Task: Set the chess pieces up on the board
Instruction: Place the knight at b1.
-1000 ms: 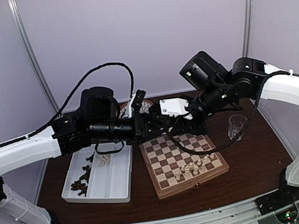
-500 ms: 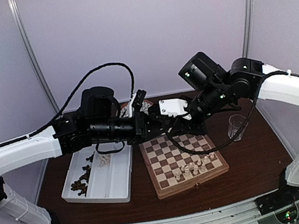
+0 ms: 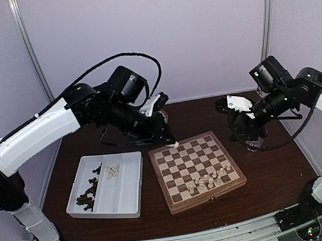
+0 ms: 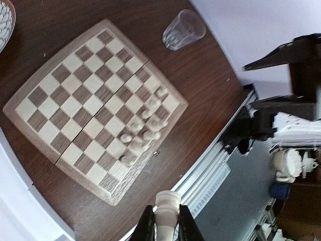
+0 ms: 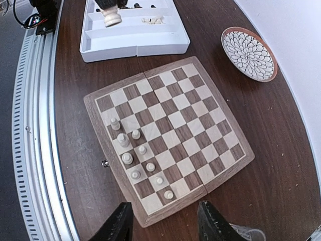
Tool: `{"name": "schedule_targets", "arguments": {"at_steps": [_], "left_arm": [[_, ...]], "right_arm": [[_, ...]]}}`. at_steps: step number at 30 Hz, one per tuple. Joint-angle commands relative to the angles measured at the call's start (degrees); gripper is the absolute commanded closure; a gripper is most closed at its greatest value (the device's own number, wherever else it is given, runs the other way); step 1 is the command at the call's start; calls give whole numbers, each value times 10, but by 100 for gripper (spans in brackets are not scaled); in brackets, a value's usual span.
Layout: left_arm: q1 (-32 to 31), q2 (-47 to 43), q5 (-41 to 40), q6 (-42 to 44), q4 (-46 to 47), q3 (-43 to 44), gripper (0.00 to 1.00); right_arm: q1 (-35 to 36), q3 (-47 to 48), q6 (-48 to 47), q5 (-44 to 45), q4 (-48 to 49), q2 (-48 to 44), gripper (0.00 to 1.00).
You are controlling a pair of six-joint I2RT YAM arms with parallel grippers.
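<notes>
Left gripper (image 4: pixel 166 227) pinching a cream piece (image 4: pixel 167 207) above the board's (image 3: pixel 197 170) far edge. Right gripper (image 5: pixel 165 226) spread, empty, right of board. Other cream pieces (image 5: pixel 127 158) cluster on its near-right squares. Tray (image 3: pixel 112 214) left of board. Glass (image 4: pixel 184 29) clear in left wrist view, hidden behind right arm from top. Plate (image 5: pixel 249 53) whole only in right wrist. Dark wood table (image 3: pixel 270 182), lilac walls (image 3: pixel 195 28).

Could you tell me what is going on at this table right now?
Two robot arms are setting up a chess game. The left gripper is shut on a cream-white piece, held above the far left corner of the board. The right gripper is open and empty, off to the board's right. A cluster of white pieces stands near the board's near right corner, and the dark pieces lie in the white tray.
</notes>
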Motion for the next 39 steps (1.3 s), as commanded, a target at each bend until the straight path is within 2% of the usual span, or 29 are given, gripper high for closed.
{"name": "schedule_targets", "arguments": {"at_steps": [1, 6, 14, 19, 39], "left_arm": [[-10, 77, -23, 62, -169, 56, 100], [-35, 155, -58, 79, -228, 123, 100], [-72, 211, -123, 79, -227, 125, 100], [-83, 235, -107, 73, -192, 119, 100], [-85, 311, -107, 69, -159, 122, 100]], "right_arm": [[-52, -90, 16, -56, 13, -68, 53], [-97, -166, 25, -58, 52, -111, 53], [-119, -215, 32, -31, 100, -131, 52], [-125, -226, 32, -39, 103, -141, 50], [-129, -233, 24, -46, 102, -147, 48]]}}
